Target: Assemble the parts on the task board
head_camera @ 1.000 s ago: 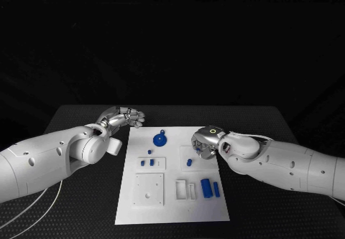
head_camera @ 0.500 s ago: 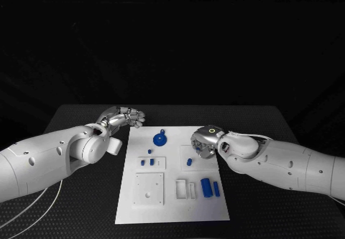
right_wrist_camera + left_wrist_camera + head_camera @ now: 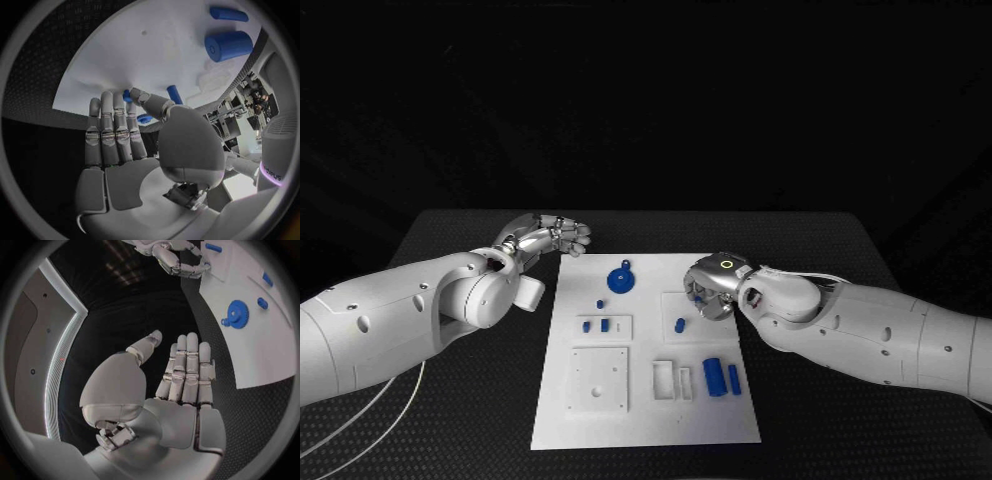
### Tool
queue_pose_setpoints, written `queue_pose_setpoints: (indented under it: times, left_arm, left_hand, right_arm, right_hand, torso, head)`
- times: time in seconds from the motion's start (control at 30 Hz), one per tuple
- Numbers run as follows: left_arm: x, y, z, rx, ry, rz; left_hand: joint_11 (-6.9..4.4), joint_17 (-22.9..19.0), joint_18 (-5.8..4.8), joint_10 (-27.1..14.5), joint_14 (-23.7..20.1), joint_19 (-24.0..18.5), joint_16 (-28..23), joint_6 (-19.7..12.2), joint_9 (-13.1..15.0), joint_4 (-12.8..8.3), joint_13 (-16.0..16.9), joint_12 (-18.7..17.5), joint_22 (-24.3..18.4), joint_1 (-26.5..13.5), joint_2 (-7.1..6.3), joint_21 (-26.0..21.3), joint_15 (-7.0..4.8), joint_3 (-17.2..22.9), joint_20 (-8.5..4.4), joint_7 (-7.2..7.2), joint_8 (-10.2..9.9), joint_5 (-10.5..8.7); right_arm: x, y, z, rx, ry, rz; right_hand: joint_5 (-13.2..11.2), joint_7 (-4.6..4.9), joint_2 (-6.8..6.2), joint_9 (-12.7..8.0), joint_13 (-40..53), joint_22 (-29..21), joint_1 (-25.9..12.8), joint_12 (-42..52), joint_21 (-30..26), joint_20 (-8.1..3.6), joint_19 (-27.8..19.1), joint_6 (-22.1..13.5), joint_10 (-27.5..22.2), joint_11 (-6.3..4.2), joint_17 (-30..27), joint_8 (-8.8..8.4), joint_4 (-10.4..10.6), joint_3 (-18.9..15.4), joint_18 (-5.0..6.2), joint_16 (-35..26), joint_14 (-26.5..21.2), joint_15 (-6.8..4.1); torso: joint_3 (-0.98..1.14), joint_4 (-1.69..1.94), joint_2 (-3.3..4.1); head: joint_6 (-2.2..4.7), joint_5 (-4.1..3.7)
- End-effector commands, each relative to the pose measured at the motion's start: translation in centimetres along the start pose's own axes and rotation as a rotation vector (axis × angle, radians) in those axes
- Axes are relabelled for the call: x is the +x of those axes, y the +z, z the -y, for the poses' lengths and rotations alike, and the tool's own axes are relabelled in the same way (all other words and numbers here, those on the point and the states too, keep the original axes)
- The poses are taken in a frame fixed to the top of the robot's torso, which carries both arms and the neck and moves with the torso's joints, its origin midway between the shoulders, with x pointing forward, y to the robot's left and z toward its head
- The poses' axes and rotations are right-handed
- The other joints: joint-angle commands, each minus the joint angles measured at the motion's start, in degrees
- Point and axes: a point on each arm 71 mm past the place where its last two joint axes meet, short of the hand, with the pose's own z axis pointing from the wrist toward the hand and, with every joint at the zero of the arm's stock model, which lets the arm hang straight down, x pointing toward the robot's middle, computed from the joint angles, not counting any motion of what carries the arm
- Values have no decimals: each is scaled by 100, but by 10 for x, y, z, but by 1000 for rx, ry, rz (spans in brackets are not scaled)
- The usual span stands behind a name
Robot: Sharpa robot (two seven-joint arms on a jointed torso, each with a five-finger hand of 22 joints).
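- The task board (image 3: 646, 400) lies at the middle of the counter (image 3: 473, 440), its long axis running from the near edge to the far edge.
- The right hand (image 3: 708, 297) hovers over the board's right side, thumb and finger pinched on a small blue peg.
- A small blue peg (image 3: 679, 325) lies just beside the right hand, toward the near edge; its long axis runs roughly near-to-far.
- The left hand (image 3: 548, 237) rests off the board's far left corner, empty, fingers loosely extended.
- The blue gear (image 3: 620, 277) lies flat near the board's far edge.
- Judgement: the right hand is nearer the peg.
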Motion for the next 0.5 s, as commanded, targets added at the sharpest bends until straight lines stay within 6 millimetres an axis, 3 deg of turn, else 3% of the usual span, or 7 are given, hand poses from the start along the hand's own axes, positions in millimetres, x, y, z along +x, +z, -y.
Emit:
queue_pose_setpoints:
  times: [0.03,0.5]
  left_arm:
    - [2,0,1,8,-6,-12]
    - [1,0,1,6,-6,-12]
  left_hand:
    - [3,12,31,-27,-5,-36,-25,-55,-12,-35,-7,-26,7,15,-24,-26,48,-3,20,-3,-24,11]
    - [5,31,31,-30,-3,-35,-41,-75,-16,-33,-10,-27,9,13,-24,-28,49,-4,22,6,-30,11]
  right_arm:
    - [-1,0,-1,1,-13,16]
    - [-15,1,-2,2,12,49]
  right_hand:
    - [-5,-11,-27,9,8,137,40,32,28,-1,60,38,37,-4,8,34,-9,40,78,16,46,-2]
    - [-9,-14,-48,28,32,136,28,33,43,-3,68,45,41,-7,29,33,11,61,78,7,55,-5]
  torso:
    - [-4,3,1]
    - [1,-3,1]
  head:
    - [2,11]
    - [7,32]
